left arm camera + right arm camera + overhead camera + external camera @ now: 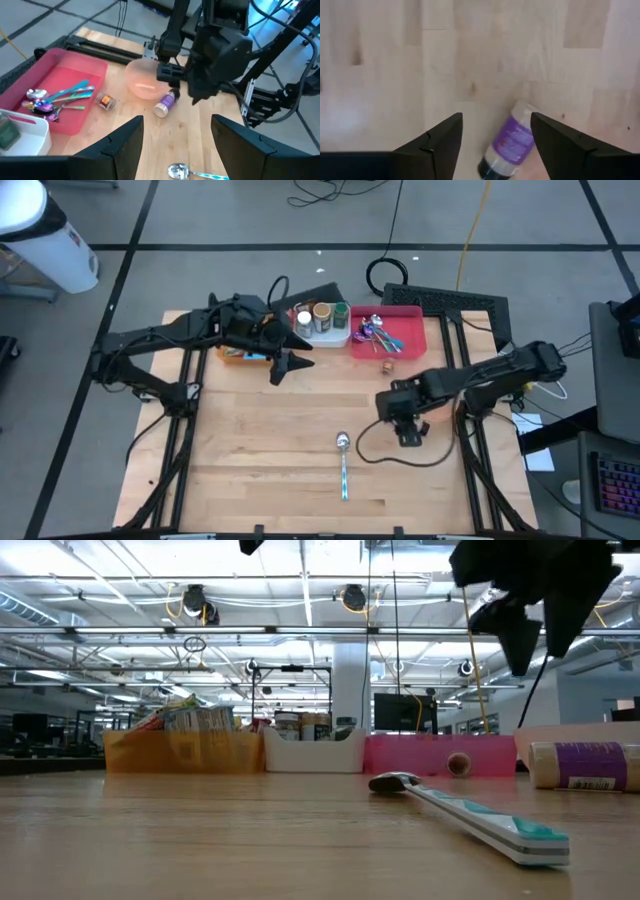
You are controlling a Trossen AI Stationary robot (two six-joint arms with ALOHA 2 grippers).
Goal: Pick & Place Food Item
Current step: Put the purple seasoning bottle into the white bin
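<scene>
Right wrist view looks down past the right hand, fingers spread wide and holding nothing, at a small purple-labelled bottle lying on its side on the tabletop. From where I stand, that bottle seems not yet picked, so grasp and placing remain. At ten o'clock the left hand hovers beside the bins, also spread and empty.

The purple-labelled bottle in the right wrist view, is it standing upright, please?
No, the purple-labelled bottle lies on its side on the wooden table.
</scene>
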